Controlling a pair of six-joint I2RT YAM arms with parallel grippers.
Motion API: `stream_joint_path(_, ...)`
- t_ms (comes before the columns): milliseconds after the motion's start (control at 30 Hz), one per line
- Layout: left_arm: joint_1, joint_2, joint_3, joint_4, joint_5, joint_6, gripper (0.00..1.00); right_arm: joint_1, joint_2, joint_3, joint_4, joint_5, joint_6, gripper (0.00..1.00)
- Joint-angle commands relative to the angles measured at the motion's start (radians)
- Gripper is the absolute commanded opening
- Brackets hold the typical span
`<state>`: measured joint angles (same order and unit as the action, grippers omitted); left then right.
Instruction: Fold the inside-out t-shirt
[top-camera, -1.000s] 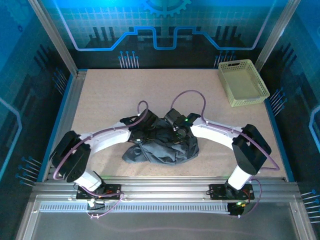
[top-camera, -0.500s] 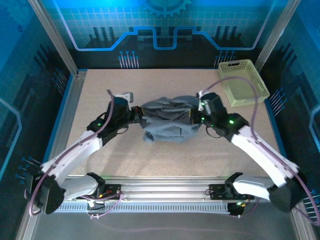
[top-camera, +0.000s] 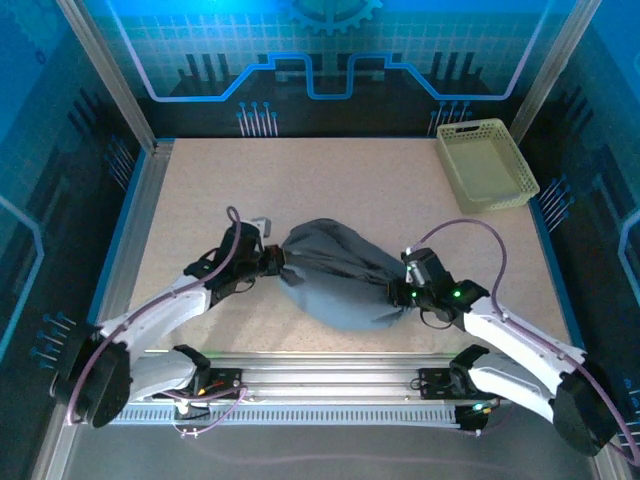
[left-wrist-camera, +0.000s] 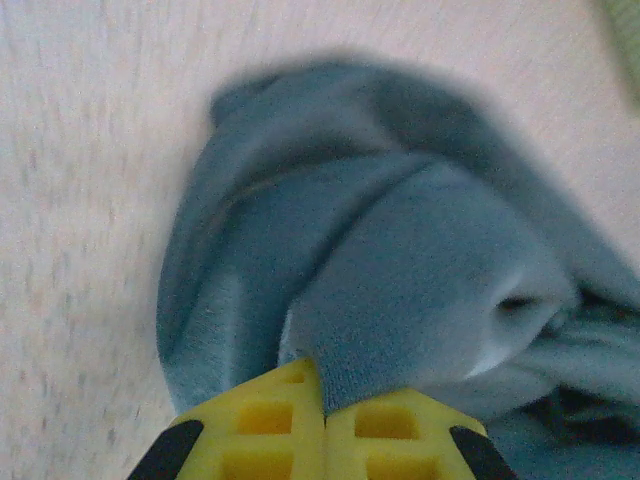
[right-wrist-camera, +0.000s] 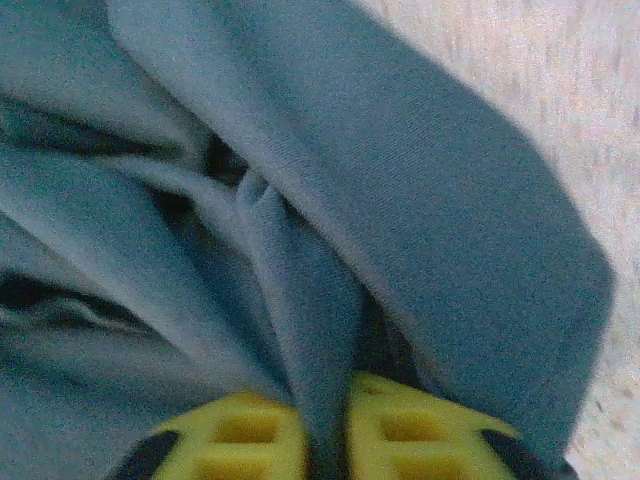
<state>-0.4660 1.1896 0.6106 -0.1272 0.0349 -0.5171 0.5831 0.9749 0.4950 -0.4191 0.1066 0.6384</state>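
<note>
Currently, a dark slate-grey, soft fabric t-shirt (top-camera: 335, 280) lies bunched in a rounded heap on the near half of the table, strung between two grippers. The left gripper (top-camera: 272, 262), at the shirt's left end, has its yellow pads (left-wrist-camera: 265, 420) pressed together on at most a thin bit of cloth. The right gripper (top-camera: 402, 290), at the shirt's right end, has its yellow pads (right-wrist-camera: 240, 430) slightly apart with a narrow fold running down between them. Whether that fold is pinched cannot be told.

Several things could go wrong from here. If the right side holds loosely, the fold could slip out and the heap would sag toward the left, leaving one arm dragging a lump. The right grip seems to take in several layers, so a pull apart may stretch a knot of cloth rather than open the shirt flat. The seams and sleeves are hidden inside the bundle, so a fold made now would likely land crooked.

The pale beige, speckled tabletop (top-camera: 330, 180) looks flat and matte, with bare space beyond the shirt. A pale yellow-green plastic lattice basket (top-camera: 449, 170) sits at the far right corner, well apart from the shirt. Silver aluminium posts (top-camera: 100, 70) frame the table, and a blue-lit back panel with circuit-like line patterns (top-camera: 330, 60) closes the far side. A ribbed metal rail (top-camera: 330, 375) runs along the near edge.
</note>
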Motion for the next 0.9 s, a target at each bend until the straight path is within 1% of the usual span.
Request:
stream_joint_path(0, -0.022, 0.042, 0.0, -0.019, 0.084, 0.018, 0.0, 0.028, 0.02, 0.076, -0.013, 0.052, -0.022, 0.43)
stream_joint_path(67, -0.056, 0.051, 0.011, -0.02, 0.07, 0.029, 0.0, 0.055, 0.052, 0.161, -0.075, 0.107, -0.083, 0.5)
stream_joint_path(133, -0.083, 0.04, 0.015, -0.008, 0.058, 0.033, 0.0, 0.113, 0.101, 0.255, -0.132, 0.174, -0.156, 0.6)
stream_joint_path(167, -0.088, 0.033, 0.015, -0.001, 0.056, 0.032, 0.0, 0.139, 0.129, 0.294, -0.159, 0.207, -0.182, 0.63)
stream_joint_path(233, -0.095, 0.015, 0.008, 0.019, 0.056, 0.028, 0.0, 0.193, 0.196, 0.366, -0.194, 0.236, -0.23, 0.66)
stream_joint_path(267, -0.097, 0.007, 0.004, 0.025, 0.056, 0.027, 0.0, 0.217, 0.231, 0.393, -0.203, 0.252, -0.242, 0.67)
stream_joint_path(367, -0.099, -0.019, -0.008, 0.035, 0.045, 0.023, 0.0, 0.238, 0.34, 0.457, -0.23, 0.269, -0.237, 0.66)
stream_joint_path(433, -0.099, -0.031, -0.014, 0.026, 0.031, 0.023, 0.0, 0.246, 0.397, 0.471, -0.23, 0.257, -0.248, 0.6)
stream_joint_path(500, -0.099, -0.037, -0.012, 0.015, 0.021, 0.026, 0.0, 0.266, 0.418, 0.474, -0.215, 0.232, -0.259, 0.55)
stream_joint_path(667, -0.099, -0.029, -0.017, 0.018, 0.024, 0.024, 0.0, 0.327, 0.442, 0.489, -0.181, 0.187, -0.23, 0.5)
stream_joint_path(867, -0.099, -0.019, -0.014, 0.031, 0.036, 0.02, 0.0, 0.345, 0.532, 0.518, -0.173, 0.24, -0.182, 0.48)
